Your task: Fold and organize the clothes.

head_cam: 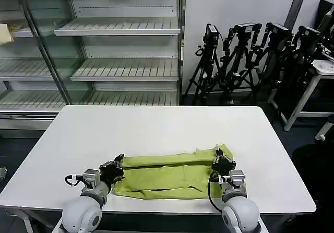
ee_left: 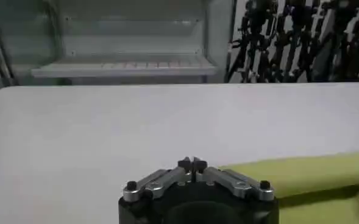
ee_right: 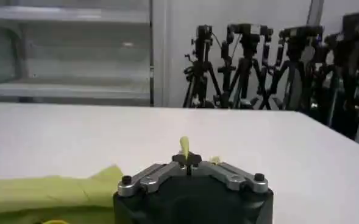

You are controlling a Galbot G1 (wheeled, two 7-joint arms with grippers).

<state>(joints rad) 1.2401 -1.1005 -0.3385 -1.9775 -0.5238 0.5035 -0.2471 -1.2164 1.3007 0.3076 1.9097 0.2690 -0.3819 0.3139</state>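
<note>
We see the lime yellow-green T-shirt (head_cam: 167, 174) lying on the white desk (head_cam: 156, 128), close to the near edge and roughly centred between left and right. It is folded into a long band that runs left to right, with a lengthwise crease along its middle and some bunching at its right end. No print shows on the side that faces up.

Our left hand (head_cam: 116, 166) sits at the left end of the band, low over the desk. In the left wrist view this hand (ee_left: 192, 164) has its fingertips pressed together, and the shirt (ee_left: 313, 176) lies just beside them; we cannot tell from here whether any cloth is caught between the tips.

Our right hand (head_cam: 221, 162) sits at the right end of the band, at its far corner. In the right wrist view this hand (ee_right: 186, 159) is clenched on the shirt (ee_right: 45, 193): a small tuft of the yellow-green fabric stands up between the closed fingertips.

Beyond the desk stand an empty shelving unit (head_cam: 104, 45) on the far left and a row of black tripods (head_cam: 250, 60) on the far right.
</note>
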